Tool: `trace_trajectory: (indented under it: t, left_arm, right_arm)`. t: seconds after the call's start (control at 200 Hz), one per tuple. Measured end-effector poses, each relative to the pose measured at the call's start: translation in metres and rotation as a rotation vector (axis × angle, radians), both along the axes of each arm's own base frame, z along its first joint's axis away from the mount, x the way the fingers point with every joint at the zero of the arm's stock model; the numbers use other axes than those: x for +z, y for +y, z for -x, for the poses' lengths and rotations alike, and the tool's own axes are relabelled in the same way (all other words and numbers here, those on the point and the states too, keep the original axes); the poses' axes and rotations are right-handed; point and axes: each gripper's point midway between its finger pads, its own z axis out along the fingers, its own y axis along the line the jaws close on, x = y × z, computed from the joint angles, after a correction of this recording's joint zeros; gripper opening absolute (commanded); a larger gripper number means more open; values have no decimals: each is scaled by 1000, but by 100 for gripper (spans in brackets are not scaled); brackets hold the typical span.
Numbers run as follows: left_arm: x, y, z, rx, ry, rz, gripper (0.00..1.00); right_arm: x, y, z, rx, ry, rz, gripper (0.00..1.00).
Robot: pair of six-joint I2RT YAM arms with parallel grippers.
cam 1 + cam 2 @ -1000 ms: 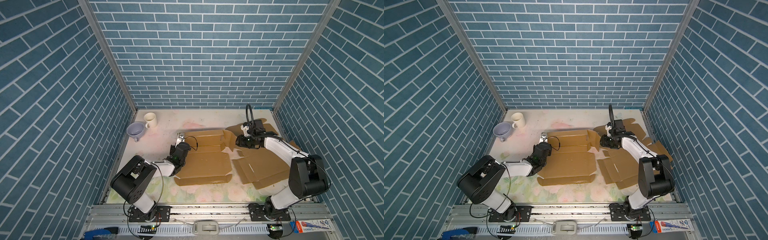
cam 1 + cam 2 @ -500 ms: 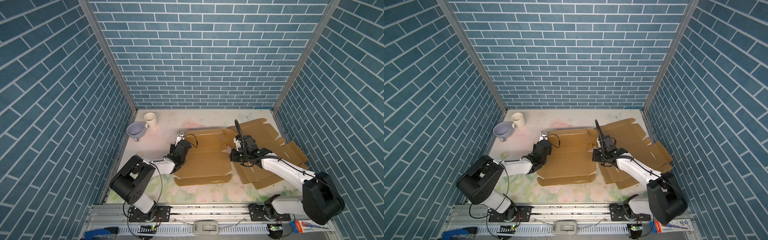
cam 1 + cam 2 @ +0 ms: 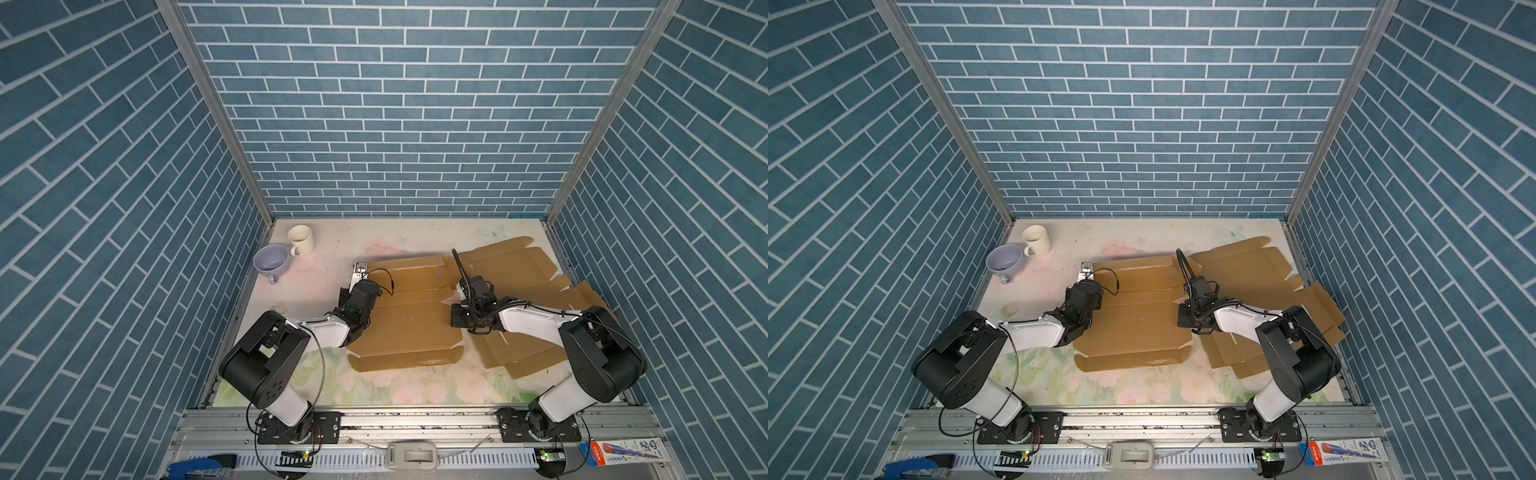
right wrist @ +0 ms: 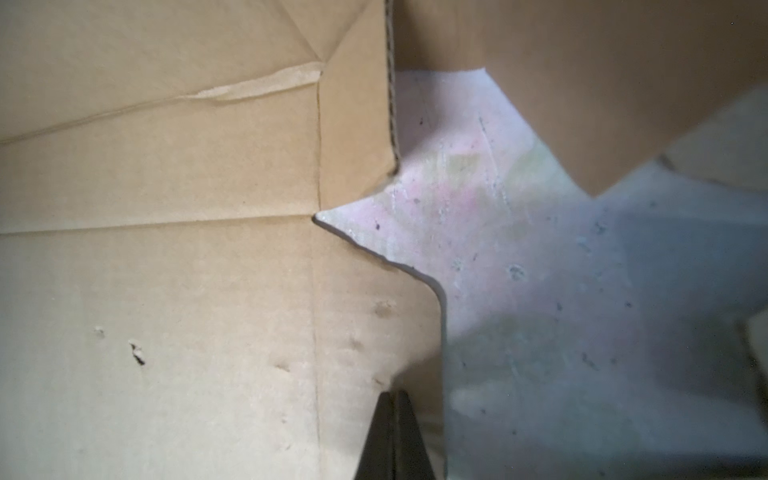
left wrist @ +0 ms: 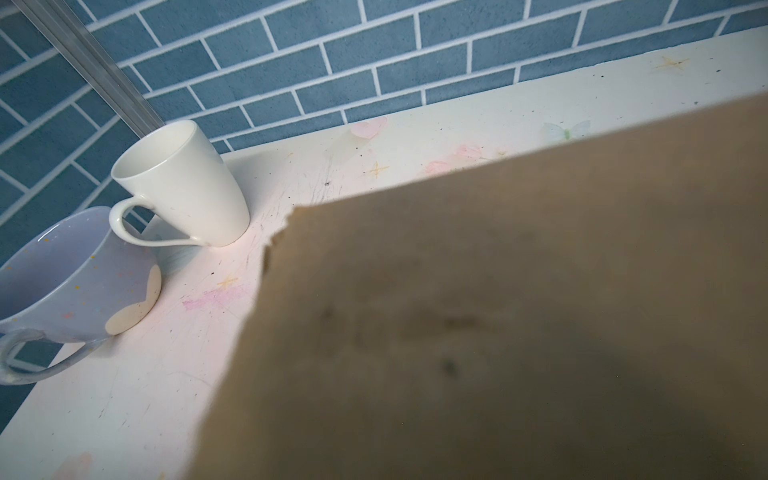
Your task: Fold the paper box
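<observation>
Paper box: mostly flat, mid-surface; the back wall stands raised, so folding is judged partly done. Left pincer: together at its left edge, grip hidden. Right pincer: together, on right flap.

Right end effector crossed to paper box edge, closing

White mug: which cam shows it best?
Left wrist view. The white mug stands upright and close, rim, handle and body all sharp, beside the lavender cup. Both top views show it whole but tiny, at the far left corner of the table. Right wrist view: only the paper box and table, no mug.
</observation>
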Motion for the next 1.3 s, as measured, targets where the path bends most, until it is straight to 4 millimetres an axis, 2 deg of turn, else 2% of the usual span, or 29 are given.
trace_trajectory:
  t: [0.065, 0.125, 0.185, 0.28, 0.325, 0.38, 0.455, 0.61, 0.715, 0.785, 0.89, 1.07, 1.155, 1.3]
  left_arm:
    - [0, 0, 0, -1, 2, 0, 0]
    - [0, 0, 0, -2, 2, 2, 0]
    - [-1, 0, 0, -3, 3, 3, 0]
    - [-1, 1, -1, -2, 4, 6, 0]
    - [-1, 1, -1, -3, 5, 10, 0]
    - [-1, 1, -1, -2, 5, 15, 0]
    - [-1, 2, -3, -1, 6, 22, 0]
    - [-1, 4, -4, 6, 12, 30, 0]
    - [-1, 4, -4, 8, 13, 32, 0]
    - [-1, 4, -5, 8, 13, 32, 0]
    - [-1, 4, -5, 8, 16, 31, 0]
    - [-1, 5, -5, 10, 18, 30, 0]
    - [-1, 6, -6, 14, 18, 33, 0]
    - [-1, 7, -6, 16, 18, 35, 0]
  right_arm:
    - [12, -1, 2, 13, 10, -29, 0]
    - [36, -6, -5, 11, -8, -76, 2]
    - [71, -20, -26, -29, -72, -138, 2]
    - [129, -57, -71, -132, -222, -192, 2]
    - [146, -75, -89, -179, -274, -197, 2]
    - [154, -91, -105, -215, -310, -188, 2]
    - [149, -98, -120, -218, -309, -165, 4]
    - [110, -80, -152, -136, -234, -160, 6]
    - [81, -68, -152, -90, -171, -178, 7]
    - [71, -58, -150, -51, -148, -196, 8]
    - [69, -39, -146, 7, -142, -244, 7]
    - [82, -9, -139, 117, -172, -331, 3]
    - [83, -5, -132, 141, -163, -359, 3]
    - [86, 0, -110, 176, -136, -406, 2]
